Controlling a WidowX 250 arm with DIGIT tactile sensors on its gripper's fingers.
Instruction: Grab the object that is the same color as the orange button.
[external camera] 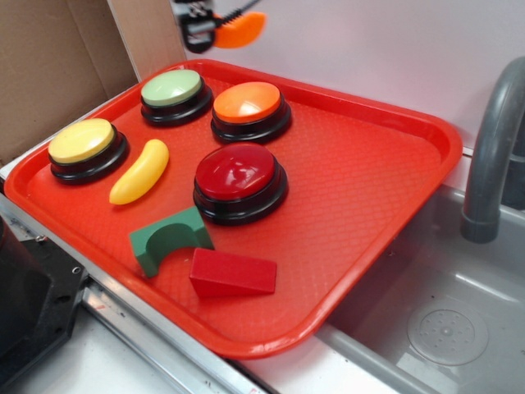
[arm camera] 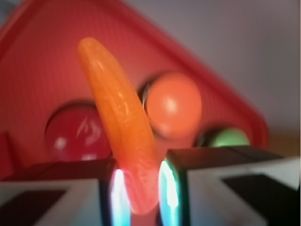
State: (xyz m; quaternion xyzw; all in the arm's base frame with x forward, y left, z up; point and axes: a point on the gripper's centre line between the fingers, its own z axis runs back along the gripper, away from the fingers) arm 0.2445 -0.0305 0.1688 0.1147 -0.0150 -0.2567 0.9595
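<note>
Item: orange toy carrot, clamped at one end in the tool [arm camera: 138,188], top centre of exterior frame, above the tray [external camera: 394,189]. Risk: end-only grip; carrot may pivot, slip, drop.

A pale, plain wall [external camera: 369,57] stands behind the scene; brown cardboard panels [external camera: 49,66] lean at the left, one paler strip beside them; a grey plastic sink basin [external camera: 426,320] sits at the lower right, its round drain [external camera: 447,330] visible; a grey curved faucet [external camera: 492,148] rises at the right edge; light is even and soft.
</note>
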